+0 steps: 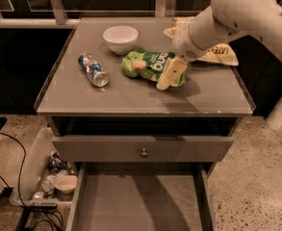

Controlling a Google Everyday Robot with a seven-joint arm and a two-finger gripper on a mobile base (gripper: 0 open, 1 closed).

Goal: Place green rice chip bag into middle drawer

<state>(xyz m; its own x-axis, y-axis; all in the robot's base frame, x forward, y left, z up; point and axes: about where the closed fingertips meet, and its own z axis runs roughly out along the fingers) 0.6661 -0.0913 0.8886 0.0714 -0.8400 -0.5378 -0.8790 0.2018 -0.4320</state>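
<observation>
Warm, brownish light over everything here, coming from above: the top of the arm [237,13] glows pale and nearly washes out, while its underside goes dusky. The end effector [172,73] hangs low over the green rice chip bag [147,61], right of centre on the counter [131,97], and throws a soft dark shadow onto the surface to its right. A small glint on the can [93,70], a bright rim on the bowl [120,37]. Behind the counter it's almost black. Down below, the middle drawer [140,201] sits dim, with broad slanting shadows across its floor.
</observation>
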